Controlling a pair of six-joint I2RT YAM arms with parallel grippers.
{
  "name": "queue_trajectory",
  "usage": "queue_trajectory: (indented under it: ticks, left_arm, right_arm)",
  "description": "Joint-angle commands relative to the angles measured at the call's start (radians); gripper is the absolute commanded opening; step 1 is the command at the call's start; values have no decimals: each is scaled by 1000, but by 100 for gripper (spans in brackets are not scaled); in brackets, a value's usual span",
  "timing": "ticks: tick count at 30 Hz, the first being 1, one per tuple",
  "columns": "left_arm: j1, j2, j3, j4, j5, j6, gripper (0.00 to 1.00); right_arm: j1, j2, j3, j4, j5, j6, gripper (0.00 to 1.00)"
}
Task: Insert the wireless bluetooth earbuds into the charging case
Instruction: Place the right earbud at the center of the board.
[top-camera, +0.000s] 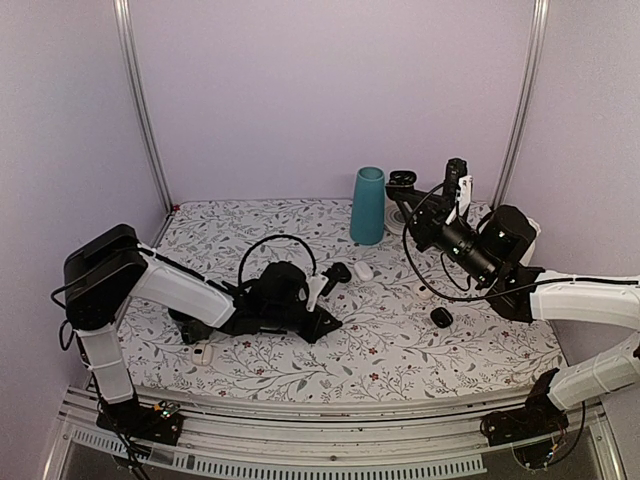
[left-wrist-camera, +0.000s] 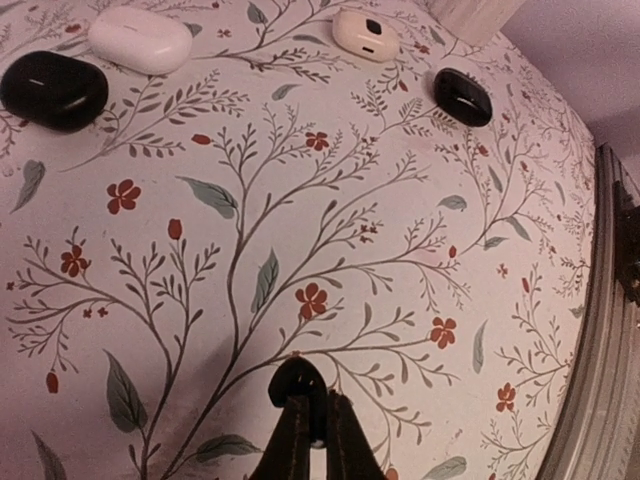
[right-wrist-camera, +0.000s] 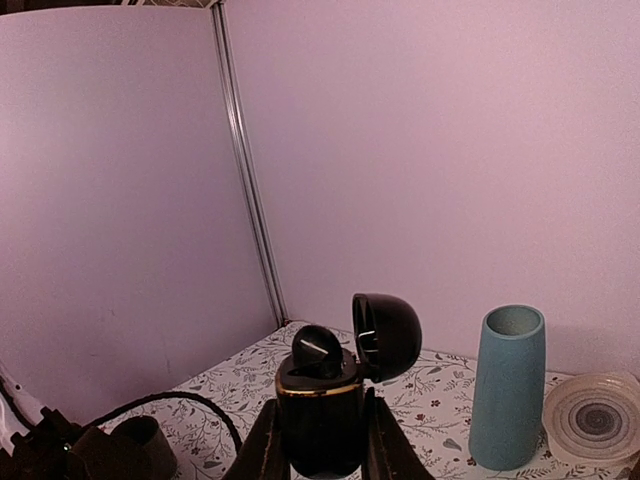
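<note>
My right gripper is shut on the charging case, a glossy black case with a gold rim, and holds it upright high above the table. Its lid stands open. One black earbud sits in the case's top. In the top view the case is at the back right, by my right gripper. My left gripper is shut on the other black earbud, just above the floral table. In the top view my left gripper is at the table's middle.
In the left wrist view a black pod, a white pod, a cream pod and a slim black oval pod lie ahead on the table. A teal vase and a ridged disc stand at the back.
</note>
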Motion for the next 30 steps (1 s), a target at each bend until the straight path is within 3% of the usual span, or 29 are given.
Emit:
queue_trajectory:
  ticks: [1,24,30]
  left_arm:
    - [1,21,11,-26,-19,-9,8]
    - [-48,-40,28,-164,-94,-19,25]
    - [-46,-42,118,-299,-159,-13,27]
  right_arm:
    - [-6,-22,-10,8,1,9,2]
    - [-6,-50,-42,10,4,8,2]
    - [-6,-52,-45,12,1,9,2]
